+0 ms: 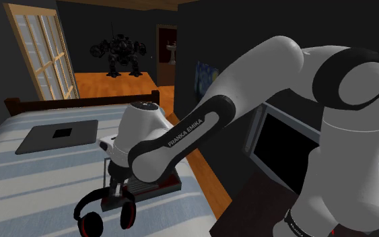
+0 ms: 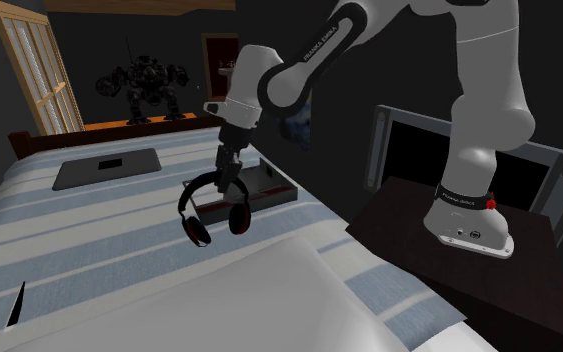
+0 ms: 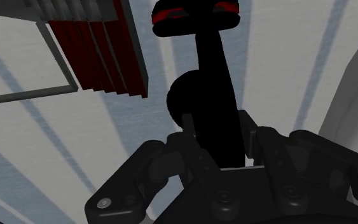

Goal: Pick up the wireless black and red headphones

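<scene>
The black headphones [image 2: 212, 212] with red ear-cup trim hang from my gripper [image 2: 232, 180], which is shut on the top of their headband. Both ear cups point down over the striped bedcover [image 2: 89, 240]. In the shoulder view the headphones [image 1: 104, 214] dangle below the gripper [image 1: 119, 193], close to the bed's near side. Seen from the wrist, the black headband [image 3: 215, 95] runs up from between the fingers of the gripper [image 3: 220, 143] to a red-rimmed ear cup [image 3: 195, 14].
A grey box with red slats [image 2: 269, 188] lies on the bed just behind the gripper. A flat dark pad [image 1: 58, 137] rests farther up the bed. A dark stand [image 2: 529, 250] carries my base beside the bed, with a framed black panel [image 1: 282, 145] behind it. A white pillow [image 2: 269, 300] is nearer the camera.
</scene>
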Tool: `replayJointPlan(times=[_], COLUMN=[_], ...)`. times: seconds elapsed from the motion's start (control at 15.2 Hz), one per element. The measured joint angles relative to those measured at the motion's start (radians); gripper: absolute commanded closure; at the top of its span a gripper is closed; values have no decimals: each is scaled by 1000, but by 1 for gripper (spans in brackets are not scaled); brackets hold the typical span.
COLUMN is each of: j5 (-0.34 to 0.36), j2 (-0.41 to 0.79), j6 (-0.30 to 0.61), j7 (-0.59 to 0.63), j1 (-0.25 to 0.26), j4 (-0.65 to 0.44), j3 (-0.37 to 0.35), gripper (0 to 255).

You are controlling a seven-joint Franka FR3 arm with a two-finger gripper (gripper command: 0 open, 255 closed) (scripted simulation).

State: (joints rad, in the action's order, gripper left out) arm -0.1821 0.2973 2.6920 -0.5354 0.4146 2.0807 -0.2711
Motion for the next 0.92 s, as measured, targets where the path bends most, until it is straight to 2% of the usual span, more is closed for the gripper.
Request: replayJointPlan(times=[0.92], j5=[-3], j2=[-110], j6=[-160], j7=[22], j1=[-7], j4=[-53], j3=[-1], gripper=[255])
